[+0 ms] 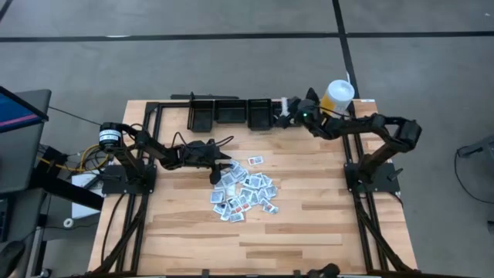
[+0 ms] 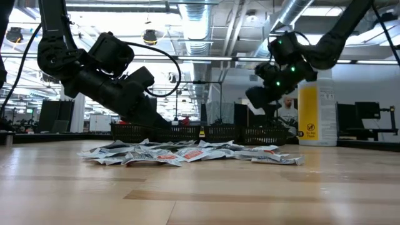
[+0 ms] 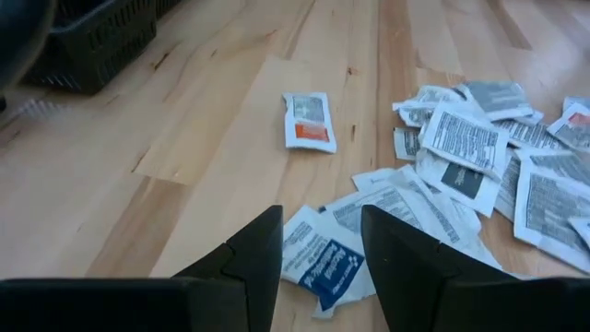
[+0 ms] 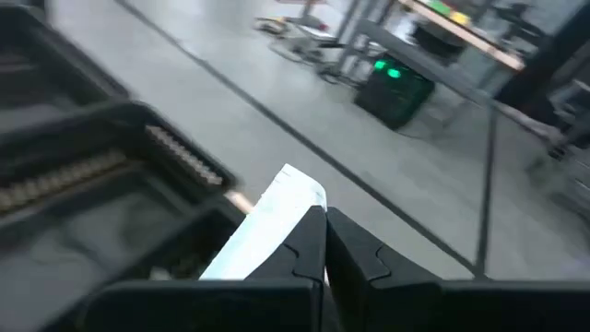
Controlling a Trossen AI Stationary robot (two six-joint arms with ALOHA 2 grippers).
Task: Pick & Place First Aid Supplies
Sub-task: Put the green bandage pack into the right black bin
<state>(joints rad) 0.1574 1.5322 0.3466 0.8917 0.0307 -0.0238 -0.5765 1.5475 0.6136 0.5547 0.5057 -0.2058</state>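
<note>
The first aid packets [image 1: 245,193] are lying in a loose heap near the middle of the wooden surface [image 1: 324,224], with one packet [image 1: 255,161] a little apart on the far side of the heap; the left pincer [image 1: 222,171] is hanging low at the left edge of this heap, with its fingers released and nothing between them; in the left wrist view a white packet with a blue label [image 3: 324,261] is lying flat just ahead of the gap between the two dark fingers [image 3: 253,249], so the nearest packet lies forward and slightly down from this pincer; its long axis seems to run slanted to the line of the fingers, so I judge that a small turn of the wrist may be needed before the fingers are closing on it; the left arm is clearly the nearer one to the heap; the right pincer [image 1: 287,117] is well apart from the heap, at the far side of the surface above the row of black baskets [image 1: 231,113], near the white-and-yellow canister [image 1: 338,96]; it is clenched on one white packet [image 4: 267,226], which is sticking out past the fingertips; I judge that this packet is about to be dropped into a basket, but which compartment I cannot tell.
</note>
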